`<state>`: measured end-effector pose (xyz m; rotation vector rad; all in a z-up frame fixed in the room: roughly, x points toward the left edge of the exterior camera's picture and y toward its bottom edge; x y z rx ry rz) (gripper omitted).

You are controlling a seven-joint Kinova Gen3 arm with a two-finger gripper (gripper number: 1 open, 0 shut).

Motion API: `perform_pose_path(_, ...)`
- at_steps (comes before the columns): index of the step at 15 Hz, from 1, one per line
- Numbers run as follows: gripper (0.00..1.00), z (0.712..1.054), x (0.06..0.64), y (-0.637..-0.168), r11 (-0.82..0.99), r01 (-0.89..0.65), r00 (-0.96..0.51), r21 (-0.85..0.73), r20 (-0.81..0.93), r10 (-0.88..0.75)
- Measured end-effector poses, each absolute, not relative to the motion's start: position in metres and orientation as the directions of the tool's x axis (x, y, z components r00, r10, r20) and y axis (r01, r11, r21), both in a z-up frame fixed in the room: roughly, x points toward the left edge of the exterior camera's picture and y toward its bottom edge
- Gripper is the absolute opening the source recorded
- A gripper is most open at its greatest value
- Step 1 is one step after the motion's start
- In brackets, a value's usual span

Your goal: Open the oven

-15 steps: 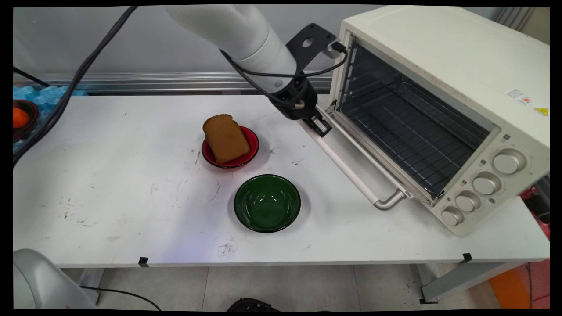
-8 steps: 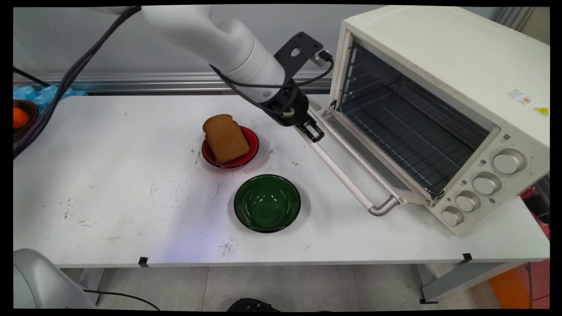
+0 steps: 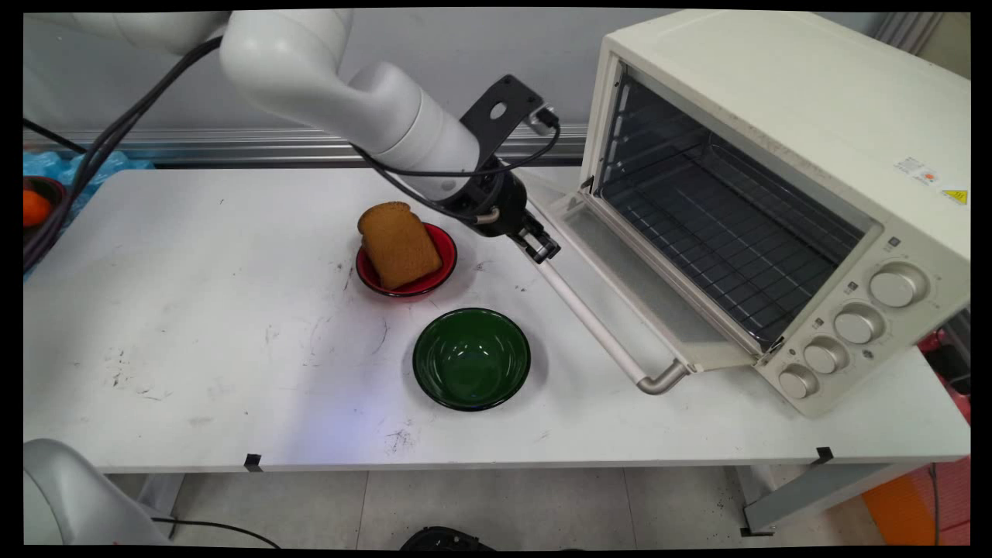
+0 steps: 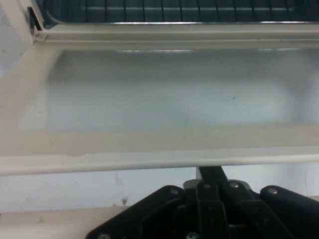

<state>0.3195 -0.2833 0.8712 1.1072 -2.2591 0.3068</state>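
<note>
A cream toaster oven (image 3: pixel 783 116) stands at the right with its door (image 3: pixel 643 287) swung down almost flat. My gripper (image 3: pixel 542 249) is at the far end of the door's handle bar (image 3: pixel 593 322), shut, its fingers tucked between bar and door. In the hand view the fingertips (image 4: pixel 212 173) poke up just under the door's edge (image 4: pixel 149 159), with the door glass (image 4: pixel 164 89) and the oven rack beyond. A slice of brown bread (image 3: pixel 397 244) leans in a red bowl (image 3: pixel 445 256) just left of the gripper. An empty green bowl (image 3: pixel 471 358) sits nearer the table's front.
The handle's metal end bracket (image 3: pixel 663 380) overhangs the table right of the green bowl. At the far left edge sit a dark bowl with an orange thing (image 3: pixel 35 208) and blue wrapping (image 3: pixel 46 164). Black cables (image 3: pixel 93 163) hang at the upper left.
The oven door has swung further down and open. My gripper has moved left and toward the table's front along with the handle, ending closer to the red bowl.
</note>
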Motion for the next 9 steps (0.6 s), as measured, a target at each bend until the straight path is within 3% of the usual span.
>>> perform_pose_path(9,0.0,0.853,0.339,-0.268,0.63,-0.774,-0.468,0.058,0.617,-0.632)
